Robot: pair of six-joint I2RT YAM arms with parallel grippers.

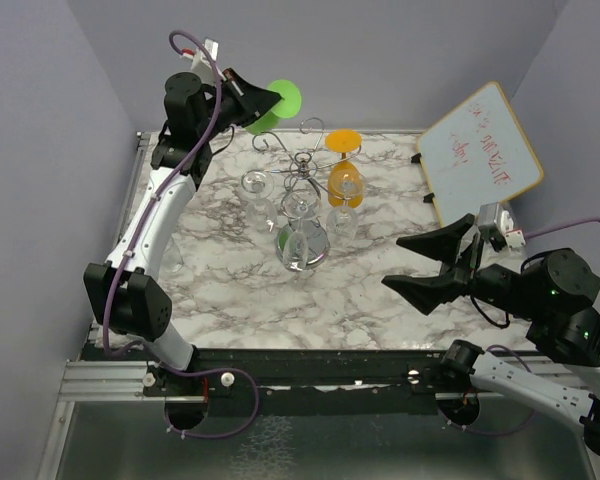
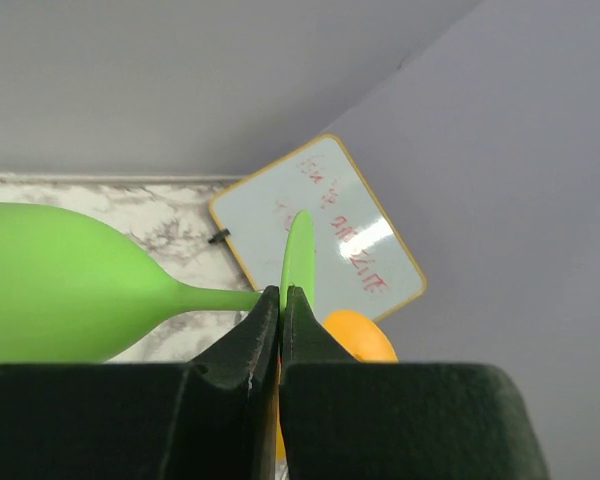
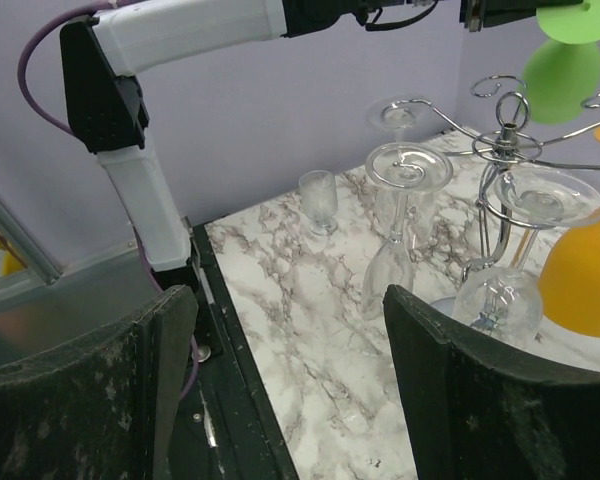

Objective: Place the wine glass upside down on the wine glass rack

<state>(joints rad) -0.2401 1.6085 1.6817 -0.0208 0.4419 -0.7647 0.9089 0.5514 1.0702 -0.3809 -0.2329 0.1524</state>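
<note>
Marble bench [image 1: 230,290], lilac walls [image 1: 380,50]. By the near right corner my right claw [image 1: 393,263] hangs spread, empty. Toward the far edge, mid-bench: wine glass rack [image 1: 305,165], clear glasses [image 1: 302,215] and an orange glass [image 1: 345,175] hung on it. Over the far left corner my left claw [image 2: 283,300] pinches the green wine glass [image 2: 60,280] at the stem by the foot. Risks: the thin grip lets it swivel or slip; the foot clips a scroll arm and knocks the hung glasses.
</note>
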